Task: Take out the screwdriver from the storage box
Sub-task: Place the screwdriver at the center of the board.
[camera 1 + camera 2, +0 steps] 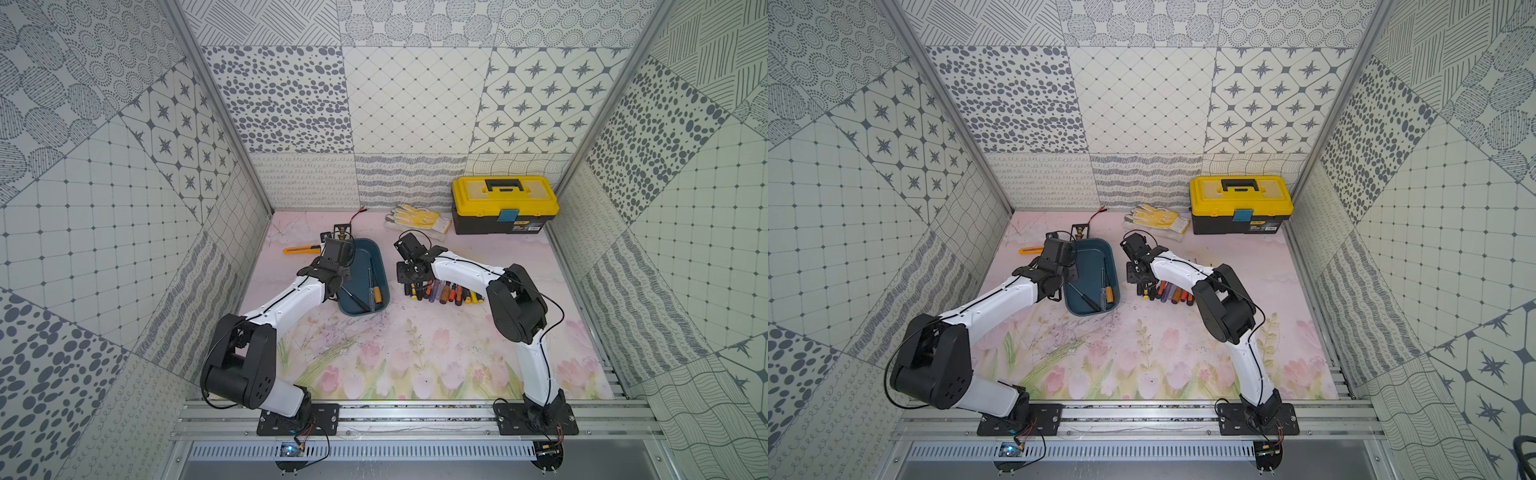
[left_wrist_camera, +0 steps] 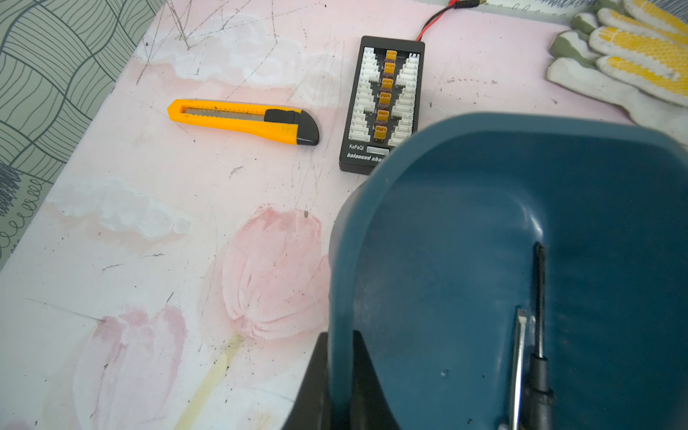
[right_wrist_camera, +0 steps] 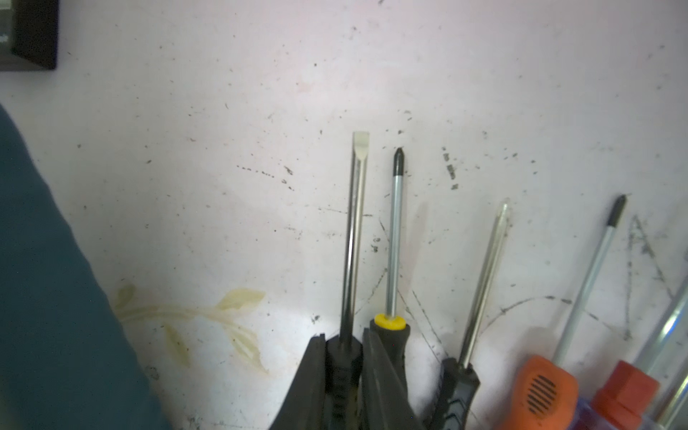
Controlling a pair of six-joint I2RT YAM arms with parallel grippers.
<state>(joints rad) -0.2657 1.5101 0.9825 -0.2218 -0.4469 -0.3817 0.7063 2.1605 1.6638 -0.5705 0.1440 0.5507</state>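
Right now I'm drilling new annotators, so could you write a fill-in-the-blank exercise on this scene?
The left gripper is shut on the wall of the storage box; ____ screwdrivers lie inside it.
The right gripper is shut on a black-handled screwdriver with a ____ tip.
The toolbox has a ____ lid.
Missing: three; flat; yellow.

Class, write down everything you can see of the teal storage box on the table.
The storage box is a shallow, lidless tub of smooth teal-blue plastic, rectangular with rounded corners. It rests on the flowered table beside a row of screwdrivers. Inside lie an orange-handled screwdriver, a clear-handled screwdriver and a black screwdriver. The left gripper is shut on its side wall, one finger inside, one outside.
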